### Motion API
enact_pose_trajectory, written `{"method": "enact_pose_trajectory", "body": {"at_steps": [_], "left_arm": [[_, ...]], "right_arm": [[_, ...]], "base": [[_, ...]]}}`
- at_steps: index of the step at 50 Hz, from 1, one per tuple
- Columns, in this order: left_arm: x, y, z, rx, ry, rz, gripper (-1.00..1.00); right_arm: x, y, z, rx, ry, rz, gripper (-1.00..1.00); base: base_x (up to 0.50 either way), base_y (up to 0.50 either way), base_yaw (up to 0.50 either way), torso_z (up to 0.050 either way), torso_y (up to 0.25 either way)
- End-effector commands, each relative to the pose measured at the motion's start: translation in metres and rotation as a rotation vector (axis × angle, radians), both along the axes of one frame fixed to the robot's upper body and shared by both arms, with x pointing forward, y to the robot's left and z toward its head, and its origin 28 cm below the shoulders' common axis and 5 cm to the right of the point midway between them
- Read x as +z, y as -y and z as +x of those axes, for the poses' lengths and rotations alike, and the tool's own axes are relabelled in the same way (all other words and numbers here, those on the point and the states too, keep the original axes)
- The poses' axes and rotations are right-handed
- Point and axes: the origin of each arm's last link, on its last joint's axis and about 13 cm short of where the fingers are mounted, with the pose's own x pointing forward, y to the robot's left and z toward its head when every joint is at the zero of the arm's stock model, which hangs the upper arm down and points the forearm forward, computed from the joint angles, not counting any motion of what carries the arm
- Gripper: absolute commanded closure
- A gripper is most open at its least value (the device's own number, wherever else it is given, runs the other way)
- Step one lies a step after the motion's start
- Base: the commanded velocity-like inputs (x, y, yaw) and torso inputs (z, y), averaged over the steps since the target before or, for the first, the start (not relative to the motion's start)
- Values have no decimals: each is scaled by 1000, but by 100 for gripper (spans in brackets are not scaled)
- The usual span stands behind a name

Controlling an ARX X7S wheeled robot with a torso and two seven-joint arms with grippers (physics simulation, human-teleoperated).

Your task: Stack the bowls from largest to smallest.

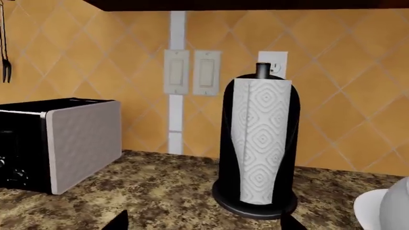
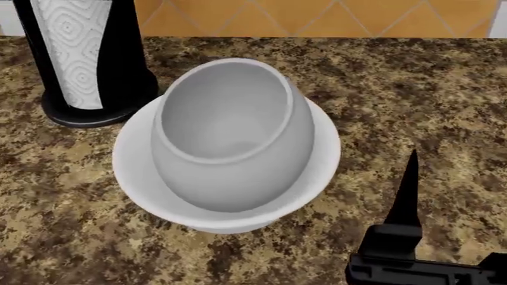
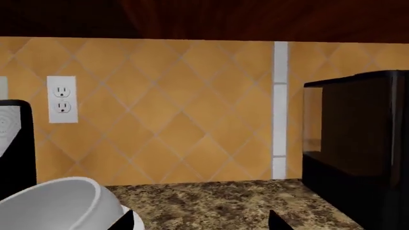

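Evidently the stacking is all but done: on the granite counter (image 2: 412, 89) the smaller bowl (image 2: 230, 136) sits tilted inside the large white bowl (image 2: 139, 178), leaning to the left, and both hold nothing else. My right gripper (image 3: 201, 221) is spread and pinches nothing, its fingertips apart just beside the stack; my left gripper (image 1: 204, 221) likewise stands spread, facing the paper towel roll (image 1: 259, 143) in its black holder. To finish well, I judge a gentle nudge on the raised rim would seat the inner bowl level without shifting the lower one.
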Motion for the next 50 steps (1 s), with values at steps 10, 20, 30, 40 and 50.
{"method": "enact_pose_trajectory", "body": {"at_steps": [10, 20, 30, 40, 50], "left_arm": [[4, -1, -4, -2, 33, 6, -100], [7, -3, -6, 5, 44, 0, -100], [7, -2, -6, 1, 44, 0, -100], [6, -3, -5, 2, 43, 1, -100], [6, -3, -5, 2, 44, 1, -100]], "right_arm": [[7, -6, -10, 56, 46, -12, -100], [6, -11, -11, 79, 44, -34, -100], [8, -8, -12, 64, 55, -22, -100], [8, -9, -12, 65, 58, -19, -100], [9, -9, -12, 62, 59, -21, -100]], "base": [[1, 500, 0, 0, 0], [1, 500, 0, 0, 0], [1, 500, 0, 0, 0], [1, 500, 0, 0, 0], [0, 500, 0, 0, 0]]}}
